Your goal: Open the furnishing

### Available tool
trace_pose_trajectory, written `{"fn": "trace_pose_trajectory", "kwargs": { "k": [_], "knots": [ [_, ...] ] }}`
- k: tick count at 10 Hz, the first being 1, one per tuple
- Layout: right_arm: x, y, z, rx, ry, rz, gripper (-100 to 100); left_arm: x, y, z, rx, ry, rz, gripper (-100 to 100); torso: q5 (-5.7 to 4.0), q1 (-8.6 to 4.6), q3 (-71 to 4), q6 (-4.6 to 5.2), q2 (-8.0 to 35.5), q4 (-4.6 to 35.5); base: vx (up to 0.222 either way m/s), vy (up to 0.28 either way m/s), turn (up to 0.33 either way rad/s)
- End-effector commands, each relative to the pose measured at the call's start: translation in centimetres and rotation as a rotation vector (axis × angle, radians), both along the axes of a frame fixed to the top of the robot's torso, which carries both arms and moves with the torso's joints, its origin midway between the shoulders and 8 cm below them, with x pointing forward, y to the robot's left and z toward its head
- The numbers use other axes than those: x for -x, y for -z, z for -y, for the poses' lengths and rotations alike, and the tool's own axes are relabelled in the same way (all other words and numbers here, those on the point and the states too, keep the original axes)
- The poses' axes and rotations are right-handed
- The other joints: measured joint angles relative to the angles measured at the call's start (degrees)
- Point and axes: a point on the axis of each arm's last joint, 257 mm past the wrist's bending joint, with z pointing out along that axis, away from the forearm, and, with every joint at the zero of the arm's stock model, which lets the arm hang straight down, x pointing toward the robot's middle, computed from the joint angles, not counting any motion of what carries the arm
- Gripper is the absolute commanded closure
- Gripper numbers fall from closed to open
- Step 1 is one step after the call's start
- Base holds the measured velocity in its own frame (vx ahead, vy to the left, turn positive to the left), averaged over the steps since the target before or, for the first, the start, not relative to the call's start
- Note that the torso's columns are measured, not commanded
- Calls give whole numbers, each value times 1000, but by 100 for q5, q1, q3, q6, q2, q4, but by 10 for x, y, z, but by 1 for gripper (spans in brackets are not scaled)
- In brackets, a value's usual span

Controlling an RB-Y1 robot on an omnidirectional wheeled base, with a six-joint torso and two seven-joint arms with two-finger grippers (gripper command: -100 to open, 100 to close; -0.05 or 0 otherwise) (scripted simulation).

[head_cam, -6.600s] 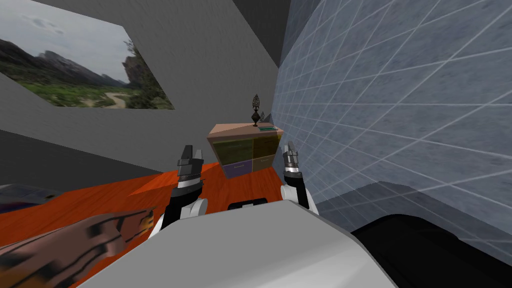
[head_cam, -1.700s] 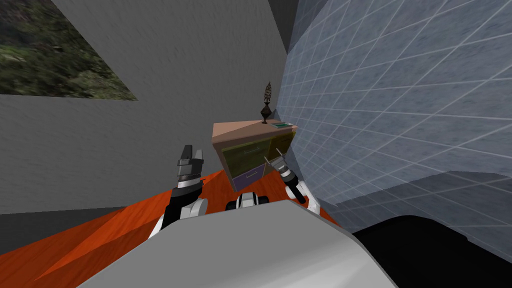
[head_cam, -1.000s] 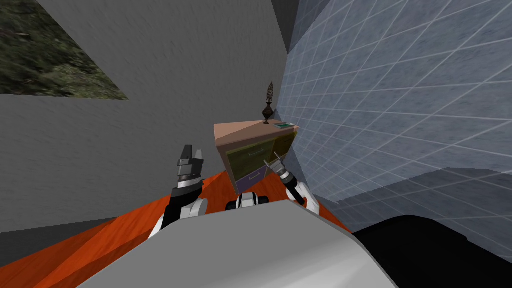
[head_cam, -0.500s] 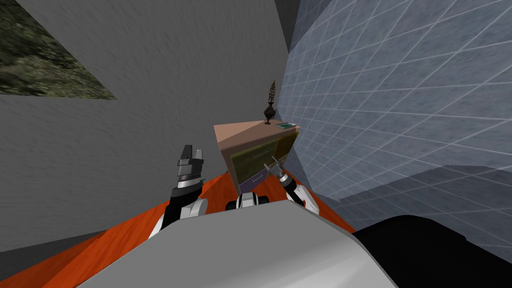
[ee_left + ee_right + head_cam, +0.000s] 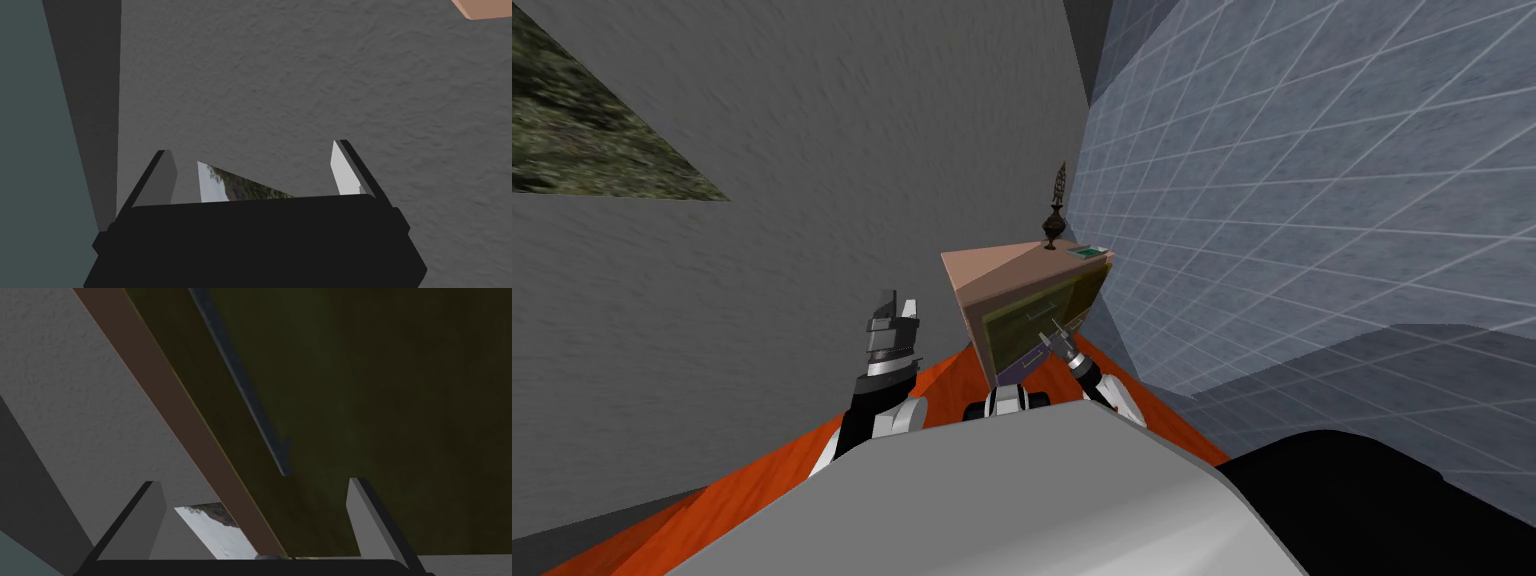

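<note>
A small cabinet point(image 5: 992, 272) with a tan top stands in the corner, its front made of olive drawers point(image 5: 1036, 312) above a purple one point(image 5: 1015, 362). My right gripper point(image 5: 1055, 333) is reached out to the olive front, open. In the right wrist view the olive drawer front point(image 5: 380, 388) is close ahead, with a dark bar handle point(image 5: 240, 388) running slantwise. The bar's near end lies just ahead of the open right gripper point(image 5: 255, 518), not touching either finger. My left gripper point(image 5: 898, 306) is raised to the left of the cabinet, and the wrist view shows the left gripper point(image 5: 255, 172) open and empty.
A dark finial ornament point(image 5: 1055, 208) and a flat green item point(image 5: 1085, 252) sit on the cabinet top. A blue-grey tiled wall point(image 5: 1312, 200) runs along the cabinet's right, a grey wall point(image 5: 812, 200) along its left. The floor point(image 5: 762, 470) is orange. A black area point(image 5: 1392, 500) lies at lower right.
I have moved closer and turned, so the cabinet now shows more edge-on. My right arm has stretched out from beside the chest to the olive drawer front. The left arm has kept its pose.
</note>
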Motion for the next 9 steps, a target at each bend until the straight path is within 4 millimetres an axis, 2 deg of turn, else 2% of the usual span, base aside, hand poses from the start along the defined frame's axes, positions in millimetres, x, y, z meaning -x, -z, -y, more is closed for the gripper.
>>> {"fn": "trace_pose_trajectory", "kwargs": {
  "k": [1, 5, 6, 8, 9],
  "knots": [
    [1, 13, -10, 29, 29, 5, -100, 0, 0, 0, 0, 0, 0, 0, -2, -6, 8, 0, 13, 4, 24, 98, -50],
    [-3, 13, -25, -17, 72, 17, -100, 0, 0, 0, 0, 0, 0, 0, -5, -19, 9, 1, 14, 4, 17, 48, -32],
    [-3, 14, -23, -10, 67, 15, -100, 0, 0, 0, 0, 0, 0, 0, -5, -17, 10, 0, 15, 5, -1, 5, -2],
    [-12, 2, -17, -8, 77, 16, -100, 0, 0, 0, 0, 0, 0, 0, -2, -7, 6, 0, 9, 3, 2, 9, -16],
    [-9, 5, -21, -8, 73, 18, -100, 0, 0, 0, 0, 0, 0, 0, -1, -2, 6, 0, 8, 2, -6, 2, -12]
  ]
}}
